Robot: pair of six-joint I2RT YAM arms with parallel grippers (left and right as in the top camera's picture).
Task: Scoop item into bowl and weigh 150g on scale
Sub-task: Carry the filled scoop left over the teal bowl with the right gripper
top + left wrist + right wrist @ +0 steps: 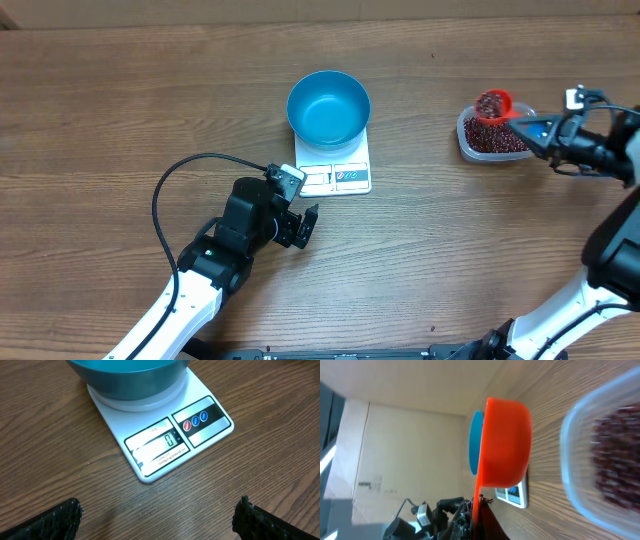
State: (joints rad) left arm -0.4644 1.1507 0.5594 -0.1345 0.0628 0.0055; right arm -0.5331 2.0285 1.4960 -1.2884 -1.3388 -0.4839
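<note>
the right gripper (530, 125) squeezes the handle of a round orange scoop (493, 103) full of tiny dark red beans (488, 138), over the clear tub (462, 130). if it tips, loose beans could spill on the wood table (100, 100). the smooth blue bowl (328, 107) sits empty on the flat white scale (345, 178). the left gripper (308, 225) has its fingers spread wide nearby.

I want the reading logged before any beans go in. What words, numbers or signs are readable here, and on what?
"0": on the display of the scale.
Fine print under the display: too small to read.
Faint print above the display: blurred.
Symbols on the three round buttons: too small to read.
Dark print on the beige panel, right wrist view: blurred.
</note>
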